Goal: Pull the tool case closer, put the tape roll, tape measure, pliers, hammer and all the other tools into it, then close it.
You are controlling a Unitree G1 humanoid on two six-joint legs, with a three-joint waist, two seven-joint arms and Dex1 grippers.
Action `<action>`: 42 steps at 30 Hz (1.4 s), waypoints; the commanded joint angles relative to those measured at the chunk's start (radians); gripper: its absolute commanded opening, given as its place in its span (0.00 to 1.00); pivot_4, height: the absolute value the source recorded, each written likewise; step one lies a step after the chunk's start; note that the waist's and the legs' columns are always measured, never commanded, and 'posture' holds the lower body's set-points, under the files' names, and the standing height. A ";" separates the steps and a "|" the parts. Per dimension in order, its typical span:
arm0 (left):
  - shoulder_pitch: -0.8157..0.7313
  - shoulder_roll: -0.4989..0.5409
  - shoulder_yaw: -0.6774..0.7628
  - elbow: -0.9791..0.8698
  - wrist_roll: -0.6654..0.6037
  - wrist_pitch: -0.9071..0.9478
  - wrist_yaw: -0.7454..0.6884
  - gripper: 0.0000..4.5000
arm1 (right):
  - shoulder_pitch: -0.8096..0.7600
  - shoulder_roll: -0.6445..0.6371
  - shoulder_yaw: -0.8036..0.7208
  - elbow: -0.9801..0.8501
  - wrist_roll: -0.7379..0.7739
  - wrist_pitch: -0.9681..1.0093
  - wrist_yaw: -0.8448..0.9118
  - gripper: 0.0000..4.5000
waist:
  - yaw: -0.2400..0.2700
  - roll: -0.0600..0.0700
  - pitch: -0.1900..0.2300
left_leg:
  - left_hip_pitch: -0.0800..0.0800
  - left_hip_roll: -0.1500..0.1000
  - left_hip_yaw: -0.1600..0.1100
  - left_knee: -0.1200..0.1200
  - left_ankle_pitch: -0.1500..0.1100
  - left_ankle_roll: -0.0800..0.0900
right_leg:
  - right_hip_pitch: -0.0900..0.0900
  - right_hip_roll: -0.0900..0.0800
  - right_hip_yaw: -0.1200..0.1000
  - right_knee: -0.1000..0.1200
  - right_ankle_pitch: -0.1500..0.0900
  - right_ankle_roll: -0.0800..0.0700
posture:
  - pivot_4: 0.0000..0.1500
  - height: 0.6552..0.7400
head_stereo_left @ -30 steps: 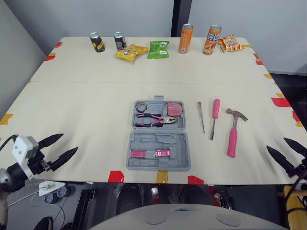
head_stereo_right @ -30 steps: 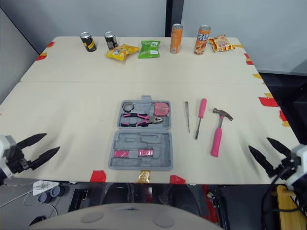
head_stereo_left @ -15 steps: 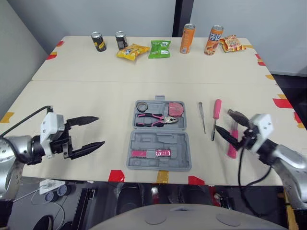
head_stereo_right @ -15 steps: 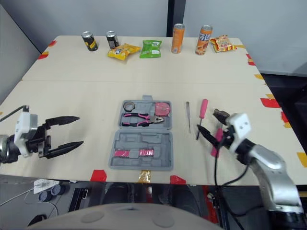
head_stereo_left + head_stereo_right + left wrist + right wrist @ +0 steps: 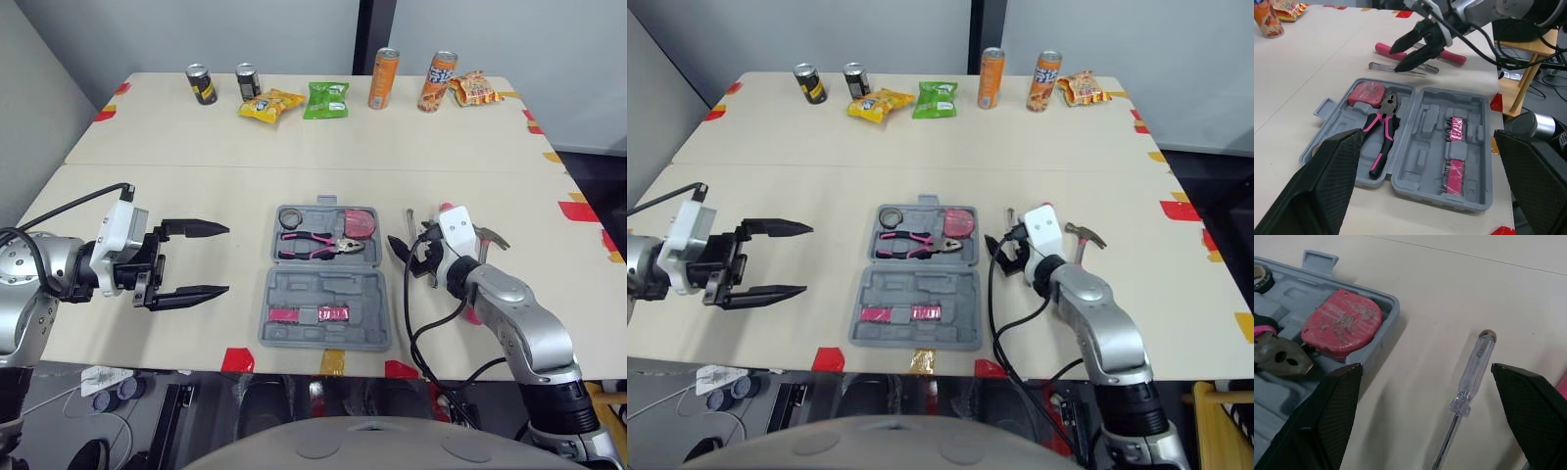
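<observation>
The grey tool case (image 5: 323,286) lies open at the table's middle front. In its far half sit the tape roll (image 5: 289,216), the pink pliers (image 5: 312,244) and the red tape measure (image 5: 1342,328); two pink bit strips are in the near half. Right of the case lie a clear-handled screwdriver (image 5: 1471,377), a pink screwdriver (image 5: 1385,48) and the hammer (image 5: 1085,233). My right gripper (image 5: 404,257) hovers open over the clear screwdriver, just beside the case. My left gripper (image 5: 225,259) is open, left of the case, pointing at it.
Along the table's far edge stand two dark cans (image 5: 200,85), a yellow snack bag (image 5: 266,104), a green bag (image 5: 324,100), two orange cans (image 5: 381,78) and another snack bag (image 5: 472,88). Red and yellow tape marks (image 5: 235,360) dot the table edges.
Both arms have risen from the front corners and swung inward. The left gripper has come right toward the case; the right gripper has moved left over the screwdrivers.
</observation>
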 commanded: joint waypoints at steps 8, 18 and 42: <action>-0.028 0.042 0.052 0.049 -0.080 0.050 -0.104 1.00 | -0.017 0.048 0.007 0.007 -0.043 0.068 -0.071 0.99 | 0.001 0.000 0.000 | 0.000 0.000 0.000 0.000 0.000 -0.001 | 0.000 0.000 0.000 0.000 0.000 0.000 | 1.00 1.00; -0.046 0.039 0.041 0.046 -0.070 0.042 -0.100 1.00 | -0.030 0.102 -0.009 0.060 -0.049 0.079 -0.098 0.75 | 0.001 0.000 0.000 | 0.000 0.000 0.000 0.000 0.000 -0.001 | 0.000 0.000 0.000 0.001 0.000 0.000 | 1.00 1.00; -0.052 0.043 0.038 0.102 -0.032 -0.023 -0.131 1.00 | -0.003 -0.132 -0.045 -0.074 0.017 -0.025 0.182 0.00 | 0.006 0.000 0.000 | 0.000 0.000 -0.001 0.001 0.000 -0.002 | 0.000 0.000 0.000 0.002 0.000 0.000 | 1.00 1.00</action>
